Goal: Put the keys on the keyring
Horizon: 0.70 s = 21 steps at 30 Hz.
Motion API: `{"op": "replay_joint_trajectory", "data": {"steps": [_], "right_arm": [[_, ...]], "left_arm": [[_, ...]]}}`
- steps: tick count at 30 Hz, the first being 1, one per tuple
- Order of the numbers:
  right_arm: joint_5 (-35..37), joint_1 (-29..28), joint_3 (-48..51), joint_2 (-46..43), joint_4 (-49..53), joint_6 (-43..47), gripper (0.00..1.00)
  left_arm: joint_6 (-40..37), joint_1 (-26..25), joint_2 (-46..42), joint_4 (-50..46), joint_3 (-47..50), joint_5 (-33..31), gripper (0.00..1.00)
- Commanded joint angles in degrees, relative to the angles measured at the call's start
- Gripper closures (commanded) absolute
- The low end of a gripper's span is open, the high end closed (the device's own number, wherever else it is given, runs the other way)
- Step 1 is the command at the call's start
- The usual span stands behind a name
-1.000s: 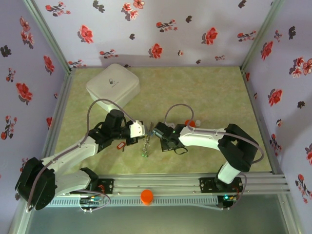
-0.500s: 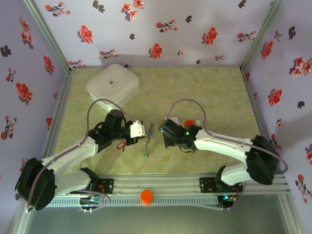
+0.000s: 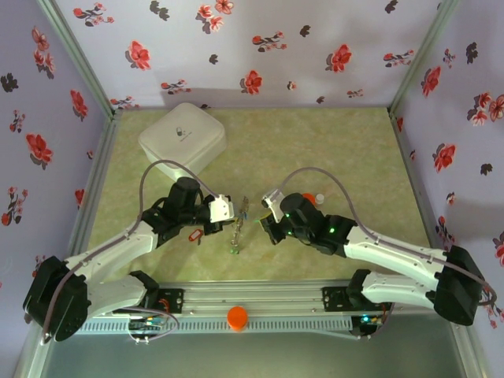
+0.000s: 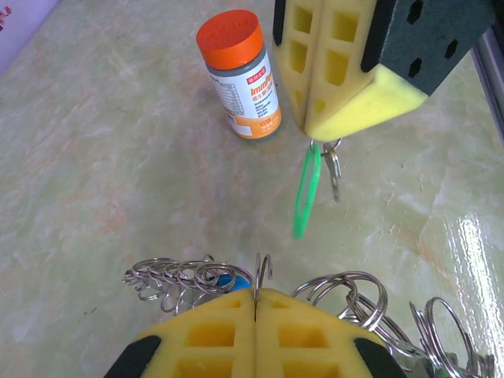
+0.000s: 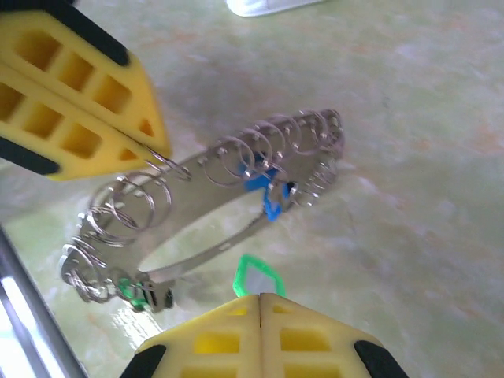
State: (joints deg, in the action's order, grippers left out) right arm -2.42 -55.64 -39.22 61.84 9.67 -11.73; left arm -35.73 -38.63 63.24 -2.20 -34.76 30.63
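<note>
Left gripper (image 4: 256, 295) is closed. Its yellow pads pinch the wire of the keyring (image 5: 209, 252), which stands on edge with its low side near or on the table (image 4: 118, 157). From above the keyring shows as a thin line running near-to-far between the two grippers.

The hoop already carries a crowd of small split rings (image 5: 130, 201). A blue tag (image 5: 264, 189) hangs among them, and a second bit of green shows at the hoop's near end.

Right gripper (image 5: 260, 298) is closed too, pads together on the green key (image 4: 307, 189). The tag and a small metal key hang straight down below the pads, clear of the table.

The relation that matters:
- The green key sits on the right gripper's side of the hoop, close to it but apart — no contact visible.
- In the right wrist view the hoop lies straight ahead of the fingers, its long axis slanting from lower left to upper right. The green tag stops just short of the nearer band.
- The key's long axis is upright, so it crosses the hoop's line rather than following it.

An orange-capped bottle (image 4: 240, 75) stands beyond the right gripper, out of the way.

Judgement: the right arm carries the piece and is the one to close the gap, while the left serves as a clamp. I cannot tell where the hoop opens, or which split ring is free. The crowded rings could snag the key on approach.
</note>
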Motion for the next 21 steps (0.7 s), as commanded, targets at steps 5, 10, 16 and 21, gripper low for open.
{"op": "replay_joint_trajectory", "data": {"steps": [5, 10, 16, 21], "right_arm": [[-10.84, 3.06, 1.09, -0.18, -7.30, 2.72, 1.00], [-15.10, 3.13, 0.39, 2.50, -9.47, 1.91, 1.00], [-16.17, 3.13, -0.06, 4.92, -12.88, 0.50, 1.00], [-16.89, 3.11, -0.09, 6.22, -15.94, -0.08, 1.00]], "left_arm": [[0.78, -0.52, -0.60, 0.90, -0.60, 2.33, 1.00], [0.69, -0.57, -0.34, 0.72, -0.88, 2.78, 1.00], [0.81, -0.83, -0.40, 0.44, -0.91, 2.90, 1.00], [0.76, -0.94, -0.35, 0.26, -1.08, 2.94, 1.00]]}}
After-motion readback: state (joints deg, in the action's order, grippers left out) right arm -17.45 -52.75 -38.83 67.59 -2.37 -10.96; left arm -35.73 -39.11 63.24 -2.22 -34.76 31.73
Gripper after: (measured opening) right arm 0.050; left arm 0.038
